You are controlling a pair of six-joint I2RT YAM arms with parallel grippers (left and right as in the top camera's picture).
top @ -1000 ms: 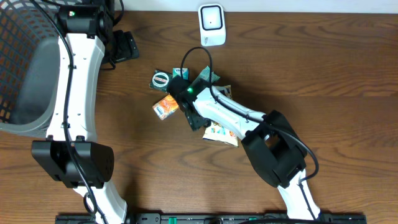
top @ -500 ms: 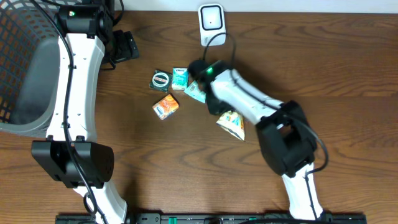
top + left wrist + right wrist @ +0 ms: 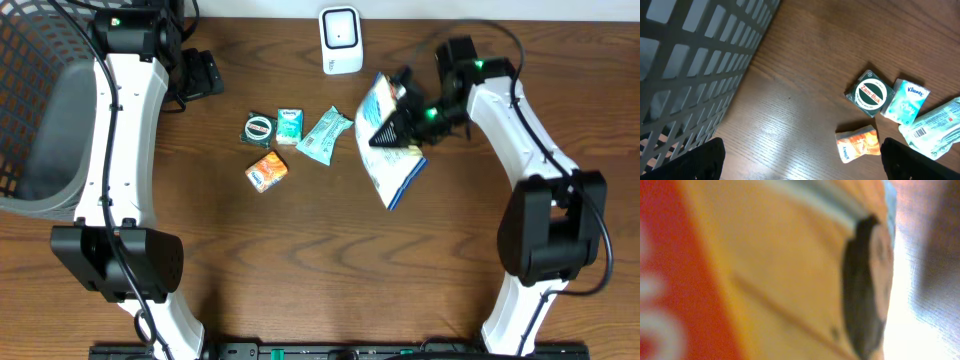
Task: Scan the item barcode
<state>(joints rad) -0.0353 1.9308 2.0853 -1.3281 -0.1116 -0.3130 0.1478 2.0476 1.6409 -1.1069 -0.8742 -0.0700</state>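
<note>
My right gripper (image 3: 392,130) is shut on a white and blue snack bag (image 3: 388,160) and holds it tilted above the table, just right of and below the white barcode scanner (image 3: 340,40) at the table's back edge. In the right wrist view the bag's orange and yellow face (image 3: 765,270) fills the frame, blurred, and hides the jaws. My left gripper (image 3: 200,75) hangs open at the back left, beside the basket; its fingertips (image 3: 695,160) stand wide apart with nothing between them. I cannot make out the bag's barcode.
Left on the table are a square Zam-Buk box (image 3: 259,129), a small teal tissue pack (image 3: 289,125), a longer teal pack (image 3: 325,135) and an orange pack (image 3: 266,171). A dark mesh basket (image 3: 40,100) fills the left edge.
My right gripper has shut on the snack bag and swung it from the middle of the pile up and to the right, toward the scanner. The left arm has not moved.
</note>
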